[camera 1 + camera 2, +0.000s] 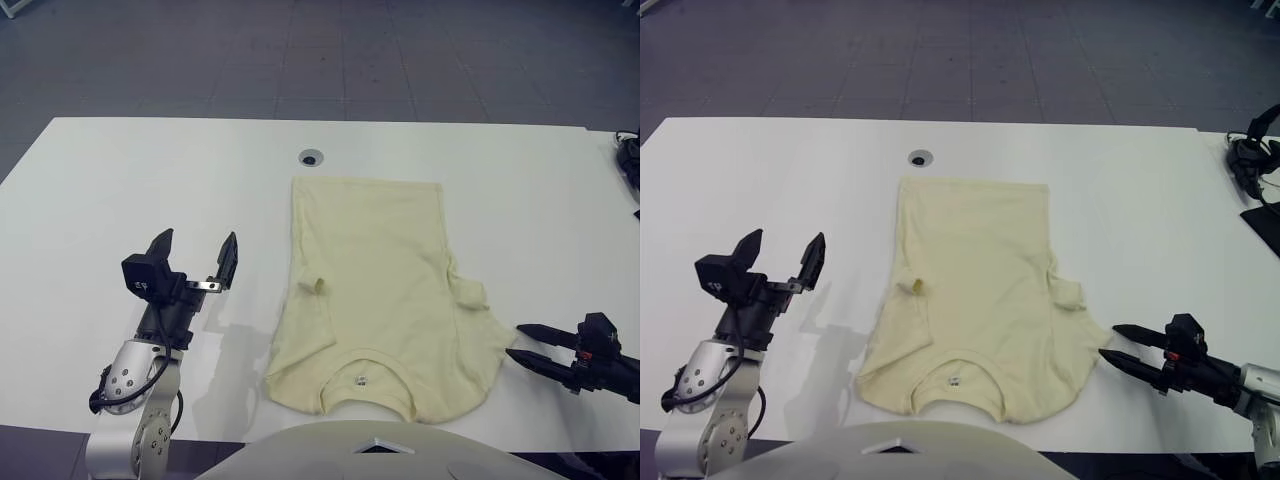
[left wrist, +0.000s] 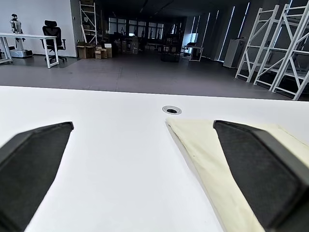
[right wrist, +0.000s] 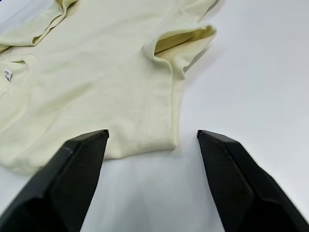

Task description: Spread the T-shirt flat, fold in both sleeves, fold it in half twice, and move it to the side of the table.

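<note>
The pale yellow T-shirt (image 1: 375, 290) is lying flat on the white bench (image 1: 120, 180), at the centre of the frame and a little to the right. Its long axis is running from the collar (image 1: 362, 382) at the lower edge up to the straight hem near the round cable hole (image 1: 311, 157). Only the left sleeve is looking already turned in over the body: it is showing as a small nub (image 1: 318, 285) on the left side, the other as a bunched flap (image 1: 470, 293) still sticking out on the right. The cloth is a soft, matte knit, lying slack and rippling slightly along its edges.

The right claw (image 1: 515, 340) is sitting low at the lower right. Its two dark tapered fingers are parted and pointing leftward at the shirt's shoulder corner, near it but not touching. The left claw (image 1: 198, 240) is standing raised at the lower left, fingers spread wide and holding nothing, well apart from the shirt's left edge. So the right arm is the nearer one. I'd judge the coming fold in half is calling for a pinch at the collar end, carried up toward the hem.
</note>
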You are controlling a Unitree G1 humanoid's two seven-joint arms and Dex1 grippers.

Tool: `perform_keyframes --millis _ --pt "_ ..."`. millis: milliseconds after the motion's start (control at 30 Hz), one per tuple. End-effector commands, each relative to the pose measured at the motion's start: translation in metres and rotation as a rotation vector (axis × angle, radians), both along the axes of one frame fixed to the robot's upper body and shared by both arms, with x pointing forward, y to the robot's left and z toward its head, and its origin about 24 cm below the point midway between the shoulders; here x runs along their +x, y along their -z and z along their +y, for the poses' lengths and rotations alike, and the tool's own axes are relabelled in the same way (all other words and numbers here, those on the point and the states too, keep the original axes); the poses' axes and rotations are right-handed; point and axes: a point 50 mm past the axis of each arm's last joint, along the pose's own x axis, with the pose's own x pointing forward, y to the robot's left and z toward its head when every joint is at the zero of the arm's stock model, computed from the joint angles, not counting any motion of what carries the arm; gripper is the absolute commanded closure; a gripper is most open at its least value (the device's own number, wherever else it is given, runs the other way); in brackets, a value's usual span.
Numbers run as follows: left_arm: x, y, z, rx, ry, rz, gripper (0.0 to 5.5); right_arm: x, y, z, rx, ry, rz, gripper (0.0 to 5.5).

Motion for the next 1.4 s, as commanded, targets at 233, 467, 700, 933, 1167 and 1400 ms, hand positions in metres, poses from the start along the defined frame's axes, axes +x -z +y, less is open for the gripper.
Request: perform_keyframes --millis 233,467,700,933,1167,1400 --pt "0.0 0.007 -0.002 0.002 -0.002 0.021 0.1 0.005 0.001 0.0 -0.022 -0.006 0.015 3.78" --pt "0.0 0.009 -0.001 -0.005 -0.002 0.027 0.1 0.007 0.002 -0.002 -0.033 0.01 0.004 4.83" --pt "-0.001 0.013 -0.002 -0.01 0.006 0.035 0.1 0.008 -0.001 -0.002 -0.01 0.016 -0.025 5.47" --pt "-0.002 0.015 -0.004 -0.008 0.025 0.038 0.1 0.019 -0.022 0.013 0.07 -0.049 -0.132 5.47" --pt "-0.004 0.017 -0.007 -0.003 0.053 0.042 0.1 0.03 -0.035 0.052 0.069 -0.205 -0.218 5.47" --pt "-0.004 0.02 -0.01 0.003 0.074 0.045 0.1 0.034 -0.028 0.096 0.087 -0.374 -0.248 5.47"
